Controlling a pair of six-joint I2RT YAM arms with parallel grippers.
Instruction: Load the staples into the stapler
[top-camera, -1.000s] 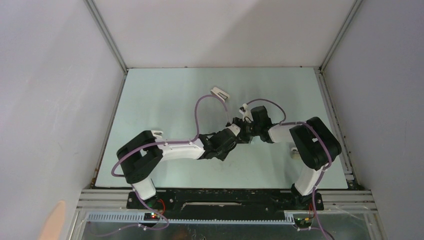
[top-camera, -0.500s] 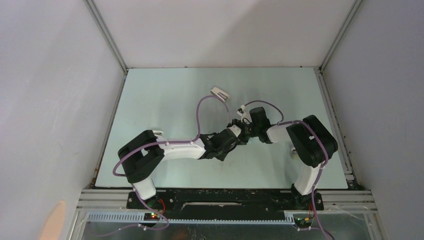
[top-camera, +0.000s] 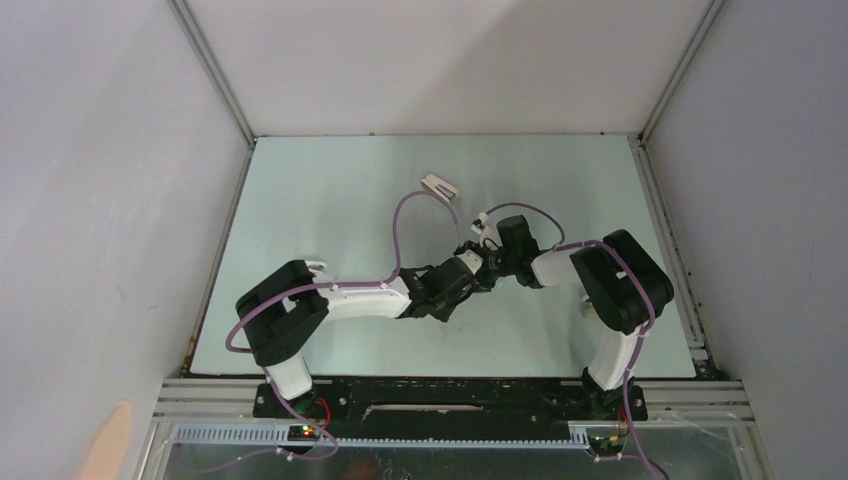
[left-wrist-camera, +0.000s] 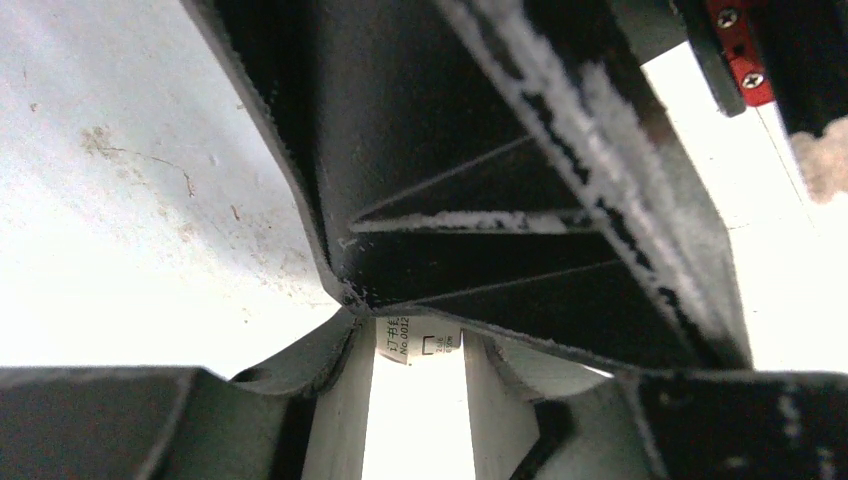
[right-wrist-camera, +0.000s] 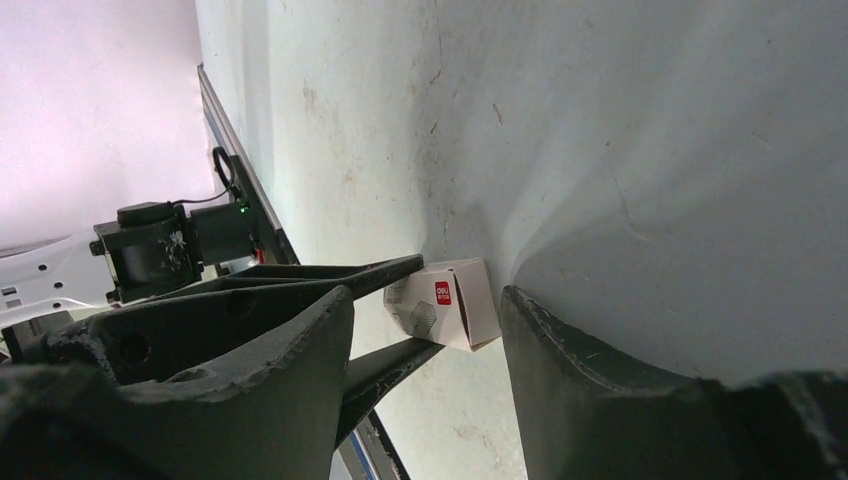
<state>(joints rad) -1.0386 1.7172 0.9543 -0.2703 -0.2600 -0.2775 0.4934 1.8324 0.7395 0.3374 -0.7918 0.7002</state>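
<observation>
A small white cardboard box with a red mark is pinched between the thin fingers of my left gripper, which is shut on it; its printed label faces the left wrist camera. My right gripper stands open with one finger on each side of the box, not touching it. In the top view the left gripper and the right gripper meet at mid-table, hiding the box. The staples are in this box. I cannot pick out the stapler with certainty.
A white wedge-shaped stapler lies on the pale table beyond the grippers. A small pale object shows partly behind the right arm's elbow. Grey walls enclose the table on three sides.
The right arm has shifted slightly left toward the left gripper, and its jaws have narrowed around the box. The left arm has hardly moved.
</observation>
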